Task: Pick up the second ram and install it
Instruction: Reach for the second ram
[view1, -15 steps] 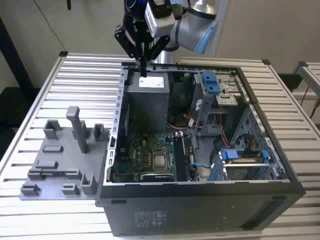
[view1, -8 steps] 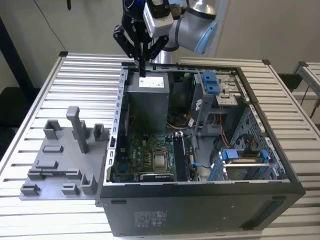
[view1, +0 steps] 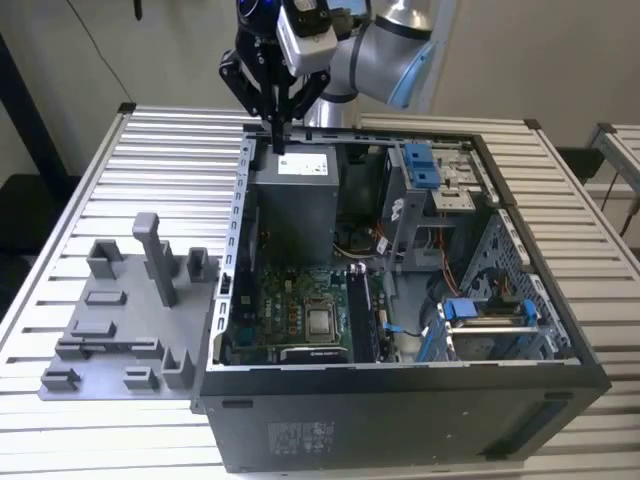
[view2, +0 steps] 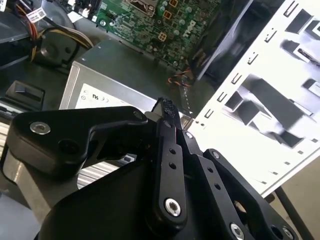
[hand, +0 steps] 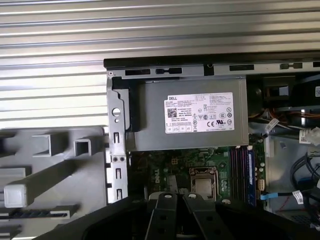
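Observation:
My gripper (view1: 278, 140) hangs above the back edge of the open computer case (view1: 590, 375), over the grey power supply (hand: 192, 120). In the second wrist view its black fingers (view2: 167, 112) meet at the tip, shut with nothing between them. Long narrow dark parts stand in the memory slots (hand: 242, 172) beside the processor socket (hand: 202, 182). A dark narrow strip (hand: 37, 214) lies in a groove of the grey holder plate. I cannot tell which of these is the second ram.
The light-grey holder plate (view1: 120, 340) with upright blocks lies on the ribbed metal table (view1: 60, 230), at the case's side towards the exterior view's left. Inside the case are the green motherboard (view1: 290, 310), cables and blue drive brackets (view1: 420, 165).

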